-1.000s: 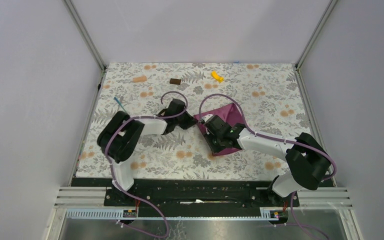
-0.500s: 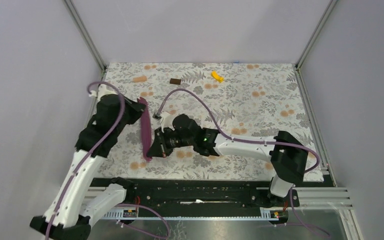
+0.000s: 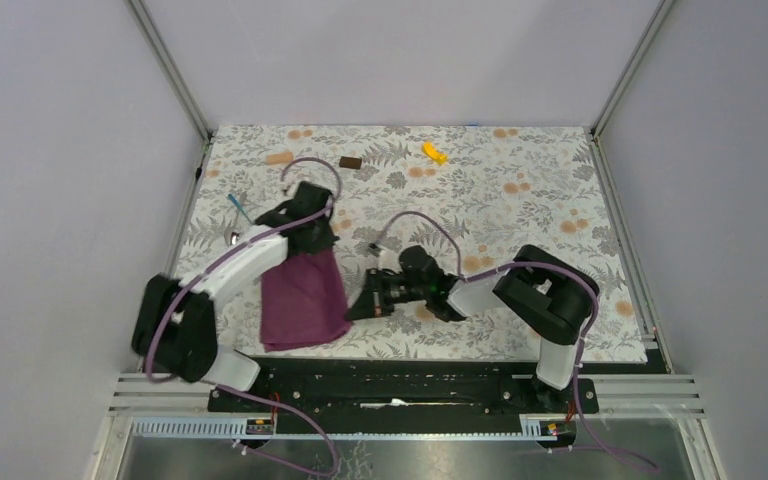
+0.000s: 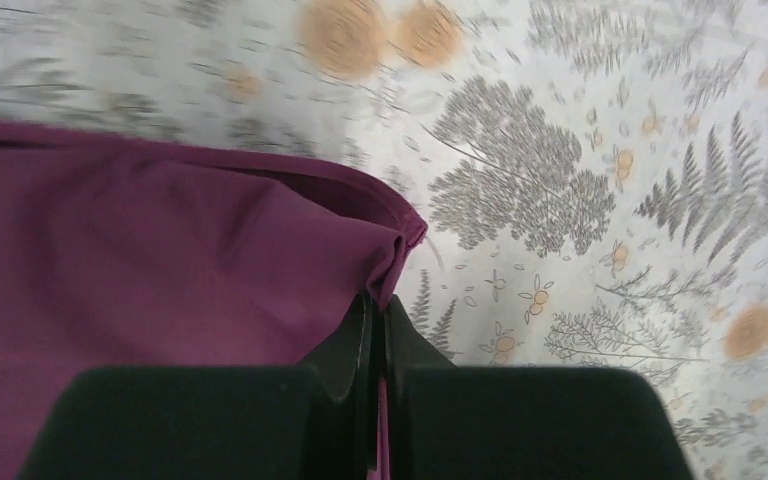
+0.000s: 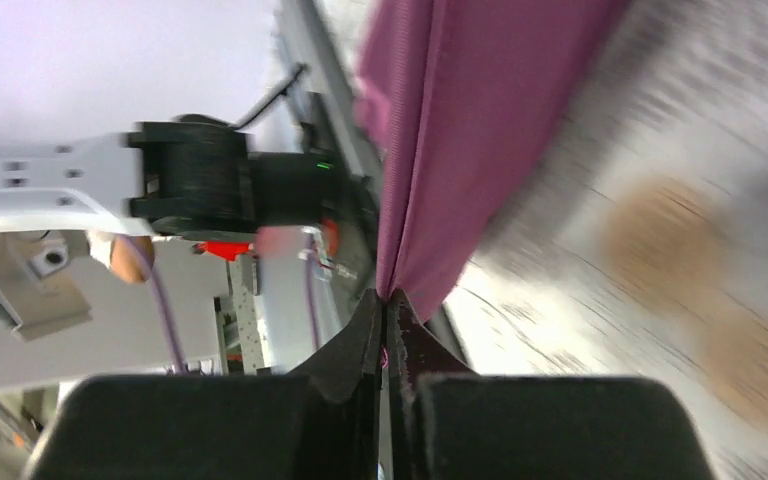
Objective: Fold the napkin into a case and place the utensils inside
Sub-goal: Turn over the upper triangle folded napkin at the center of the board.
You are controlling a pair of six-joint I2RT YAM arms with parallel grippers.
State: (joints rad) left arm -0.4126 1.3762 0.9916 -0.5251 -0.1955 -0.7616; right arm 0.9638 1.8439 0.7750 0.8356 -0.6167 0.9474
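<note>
Pinching napkin (image 3: 303, 298): left claw (image 4: 377, 298), right claw (image 5: 388, 297) clamped; floral covering (image 3: 520, 190), grey walls (image 3: 400, 60).

The plum napkin (image 3: 303, 300) lies on the front-left part of the floral worktop (image 3: 530, 190). It is roughly rectangular, and its near edge is close to the worktop's front edge. The left gripper (image 3: 317, 238) sits at the napkin's far right corner, its arm coming in from the left. The right gripper (image 3: 358, 308) meets the napkin's right edge near the front, its arm stretched leftward. Just left of the left arm, the utensils (image 3: 237, 208) show only partly: a bluish handle and a silver head. A peach piece (image 3: 280, 158), a brown block (image 3: 351, 162) and a yellow piece (image 3: 434, 152) lie near the far edge, well apart from the cloth.
</note>
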